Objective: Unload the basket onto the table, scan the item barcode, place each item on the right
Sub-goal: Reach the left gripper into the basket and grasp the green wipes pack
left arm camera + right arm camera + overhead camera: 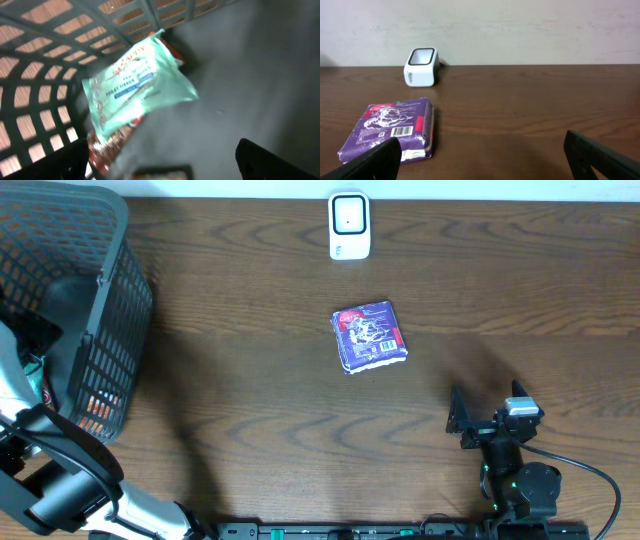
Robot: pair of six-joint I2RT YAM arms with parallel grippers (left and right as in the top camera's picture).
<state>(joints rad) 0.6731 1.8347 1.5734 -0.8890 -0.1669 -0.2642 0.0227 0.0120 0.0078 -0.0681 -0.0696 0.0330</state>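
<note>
Purple packet (370,337) lies flat in the middle of the table, near the white scanner (349,225). On the left, the left wrist camera sees inside the basket (120,330). There, a green toilet tissue pack (135,85) sits by the left gripper (161,150), whose fingers are apart. The right wrist camera shows the packet's barcode (400,131). The right gripper (480,155) is wide apart and holds nothing.

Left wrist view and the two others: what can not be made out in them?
Left wrist view: print on the green pack is blurred.
Same view: the orange pack is mostly hidden under it.
Overhead: the left arm hides most of the basket's contents.
Right wrist view: the barcode on the purple pack is too small to read.
</note>
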